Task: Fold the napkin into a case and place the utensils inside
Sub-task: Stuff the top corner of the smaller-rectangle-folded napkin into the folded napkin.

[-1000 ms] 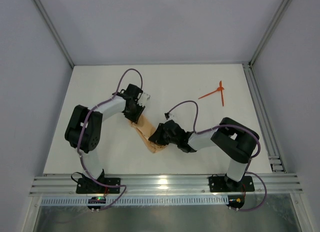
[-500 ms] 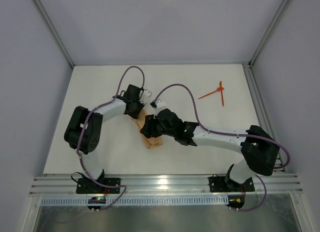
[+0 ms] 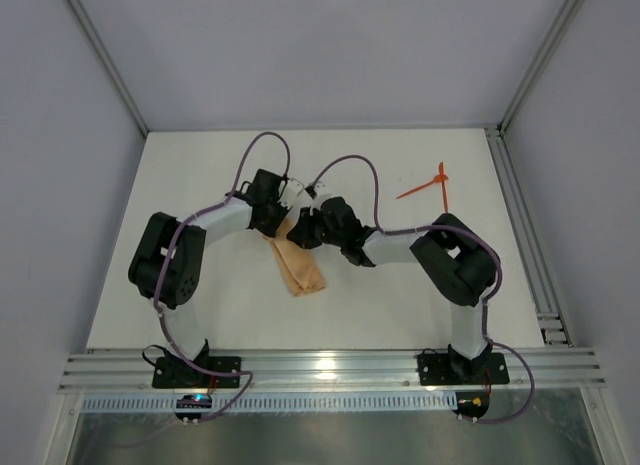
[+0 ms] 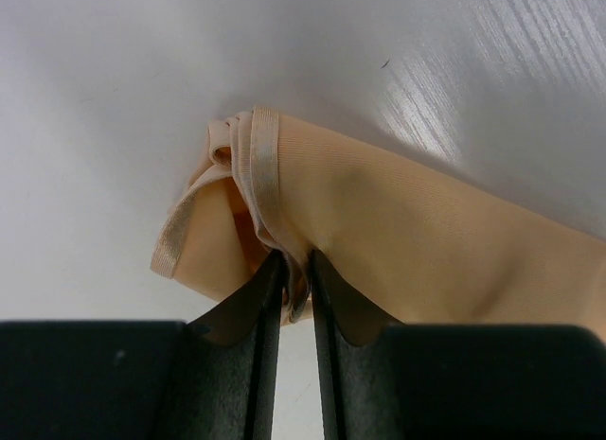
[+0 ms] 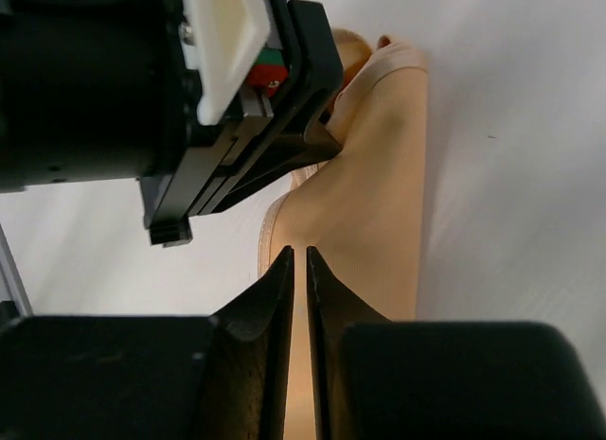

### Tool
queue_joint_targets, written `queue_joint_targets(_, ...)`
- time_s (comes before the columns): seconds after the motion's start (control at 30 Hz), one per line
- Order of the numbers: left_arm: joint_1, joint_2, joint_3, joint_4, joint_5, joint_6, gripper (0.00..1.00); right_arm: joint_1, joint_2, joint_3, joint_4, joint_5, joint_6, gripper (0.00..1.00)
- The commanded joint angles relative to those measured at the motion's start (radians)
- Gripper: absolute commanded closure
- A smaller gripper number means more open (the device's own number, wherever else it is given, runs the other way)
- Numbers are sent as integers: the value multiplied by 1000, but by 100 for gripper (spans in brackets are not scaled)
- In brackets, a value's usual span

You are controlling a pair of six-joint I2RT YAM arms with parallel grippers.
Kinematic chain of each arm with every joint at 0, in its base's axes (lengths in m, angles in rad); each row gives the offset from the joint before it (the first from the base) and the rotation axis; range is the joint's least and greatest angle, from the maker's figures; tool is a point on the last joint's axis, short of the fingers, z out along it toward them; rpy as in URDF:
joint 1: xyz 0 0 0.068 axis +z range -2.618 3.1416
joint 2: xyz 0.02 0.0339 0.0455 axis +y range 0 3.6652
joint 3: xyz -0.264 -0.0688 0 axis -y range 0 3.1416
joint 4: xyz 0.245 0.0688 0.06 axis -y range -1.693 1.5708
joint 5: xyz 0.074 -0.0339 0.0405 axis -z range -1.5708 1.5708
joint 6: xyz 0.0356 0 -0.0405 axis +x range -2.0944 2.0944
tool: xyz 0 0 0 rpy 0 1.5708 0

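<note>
The napkin (image 3: 300,270) lies as a narrow folded strip on the surface (image 3: 200,185), its bunched hem pinched by the narrow jaws of the left gripper (image 4: 295,260), probably to anchor the fold, while the jaws of the right gripper (image 5: 295,253) stand almost closed over its edge (gripping cloth or not, I cannot tell).

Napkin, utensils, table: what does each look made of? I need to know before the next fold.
Napkin: soft matte peach fabric, probably a fine knit or weave. It bunches into loose folds and has a stitched hem.
Utensils: thin, stiff orange-red sticks, likely plastic. They are too small here to judge the finish.
Table: hard, smooth white surface with a streaky sheen, perhaps laminate or painted board.
</note>
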Motion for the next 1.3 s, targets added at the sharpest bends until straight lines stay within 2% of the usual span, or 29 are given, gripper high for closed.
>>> queue_joint_targets(0.0, 6, 3, 19, -16, 35, 8, 80, 13, 56, 86, 141, -22, 5, 89)
queue_joint_targets(0.3, 6, -14, 48, -56, 114, -5, 76, -13, 239, 93, 120, 50, 218, 91)
queue_joint_targets(0.47, 6, -58, 111, -145, 154, 3, 64, -16, 219, 83, 63, 68, 236, 92)
queue_joint_targets(0.57, 7, -110, 129, -176, 115, 14, 61, -18, 218, 78, 55, 51, 252, 92)
queue_joint_targets(0.7, 24, -123, 97, -124, 28, 26, 59, -18, 218, 78, 52, 52, 262, 92)
queue_joint_targets(0.83, 33, -26, 88, -90, -63, 60, 62, -16, 225, 90, 50, 46, 273, 92)
queue_joint_targets(0.93, 33, -12, 74, -47, -78, 66, 64, -13, 227, 92, 49, 48, 273, 92)
queue_joint_targets(0.97, 33, -9, 71, -38, -86, 63, 66, -13, 227, 93, 49, 46, 273, 92)
queue_joint_targets(1.0, 33, -5, 71, -29, -95, 66, 76, -11, 228, 96, 47, 46, 272, 92)
queue_joint_targets(1.1, 44, -3, 65, 5, -103, 66, 89, -11, 230, 101, 41, 43, 264, 92)
queue_joint_targets(1.27, 49, -38, 53, 10, -40, 60, 92, -11, 227, 99, 37, 45, 258, 92)
